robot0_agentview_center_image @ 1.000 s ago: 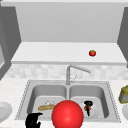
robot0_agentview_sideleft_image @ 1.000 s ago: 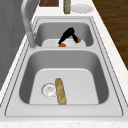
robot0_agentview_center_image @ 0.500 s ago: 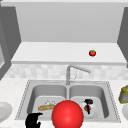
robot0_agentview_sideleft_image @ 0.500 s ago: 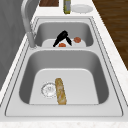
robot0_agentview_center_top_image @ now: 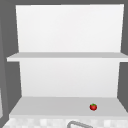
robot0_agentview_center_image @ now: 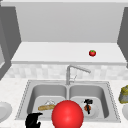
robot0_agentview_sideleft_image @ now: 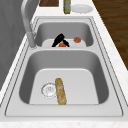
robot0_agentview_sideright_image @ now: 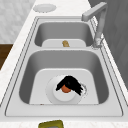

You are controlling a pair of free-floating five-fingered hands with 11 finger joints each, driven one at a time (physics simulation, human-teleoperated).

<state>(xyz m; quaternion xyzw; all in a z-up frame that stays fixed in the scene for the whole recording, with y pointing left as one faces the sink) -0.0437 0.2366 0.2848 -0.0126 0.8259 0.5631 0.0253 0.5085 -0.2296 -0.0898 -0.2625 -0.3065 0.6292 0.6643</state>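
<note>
The right robot hand (robot0_agentview_sideright_image: 71, 85) curls over a small orange ball-like fruit (robot0_agentview_sideright_image: 66, 88) on a white round plate (robot0_agentview_sideright_image: 56, 96) in the right basin, at four o'clock from the tap. The fruit looks light, smooth and prone to roll: grip its sides. The left robot hand (robot0_agentview_center_image: 33, 120) hovers curled at seven o'clock.

Sink (robot0_agentview_sideleft_image: 15, 75): baguette (robot0_agentview_sideleft_image: 60, 91) in left basin; plate (robot0_agentview_sideright_image: 53, 96) in right basin.
</note>
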